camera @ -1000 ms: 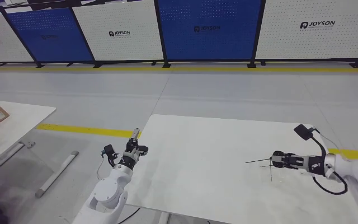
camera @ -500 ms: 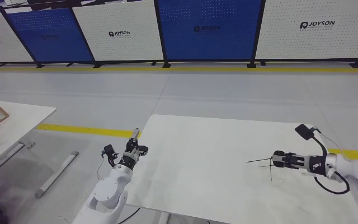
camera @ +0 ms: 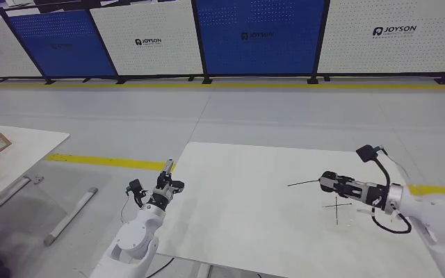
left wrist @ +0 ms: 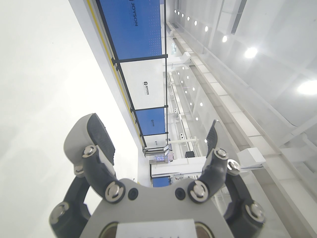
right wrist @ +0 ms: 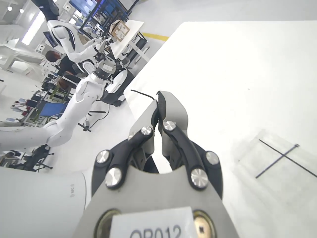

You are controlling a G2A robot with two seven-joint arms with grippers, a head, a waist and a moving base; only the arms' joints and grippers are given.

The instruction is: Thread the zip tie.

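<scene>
1 zip tie point(camera: 304, 183) sits clamped in the right gripper point(right wrist: 158, 101) above the table point(camera: 243, 208); 2 spare ties point(camera: 336, 206) lie crossed beneath; the left gripper point(left wrist: 158, 134) gapes wide, well apart; pickup seems done; next, the tail likely needs carrying to that gripper for threading.

You have bright, even light throughout. It comes from round ceiling lamps point(left wrist: 250, 52), which flare into white blots in the left wrist view. The white bench point(left wrist: 29, 87) glares there almost to blank, and the shadows on it are faint and soft. Both wrist views bend straight lines towards their edges. The thin black zip tie point(right wrist: 141, 93) pinched in your right hand point(right wrist: 158, 99) stands out dark against the pale bench.
</scene>
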